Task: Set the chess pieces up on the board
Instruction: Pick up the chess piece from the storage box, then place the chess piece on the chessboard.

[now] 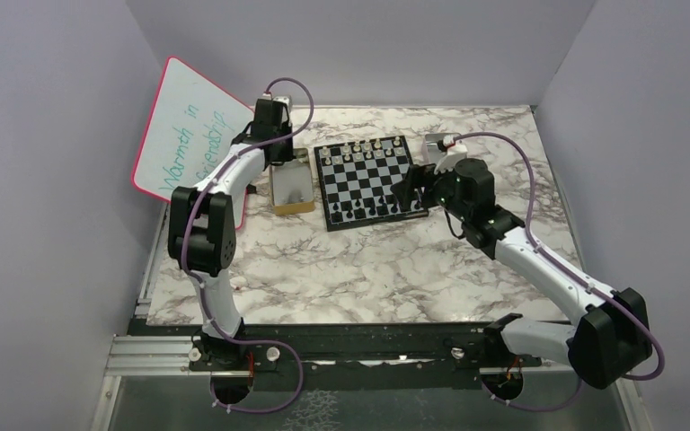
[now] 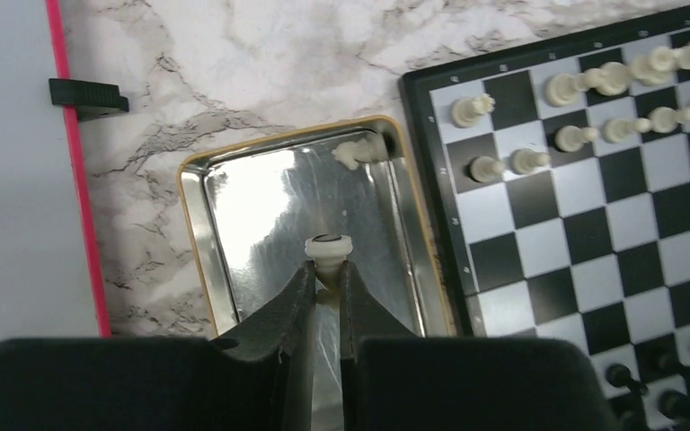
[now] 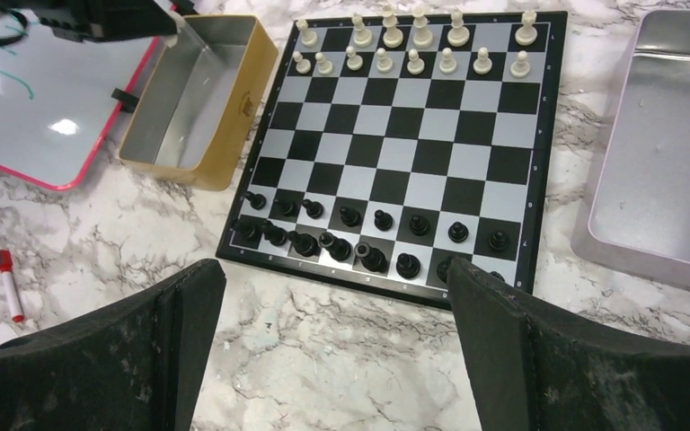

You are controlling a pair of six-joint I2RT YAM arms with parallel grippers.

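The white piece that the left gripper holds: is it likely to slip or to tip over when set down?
Probably light and stiff: the white piece looks like small moulded plastic. It may slip, as the left gripper pinches only its narrow neck. Slender like those on the board, it could tip if nudged.

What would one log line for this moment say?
left gripper shut on pale piece over gold tray | right gripper open near board

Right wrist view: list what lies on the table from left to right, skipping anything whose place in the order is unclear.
whiteboard → gold tray → board → silver tray
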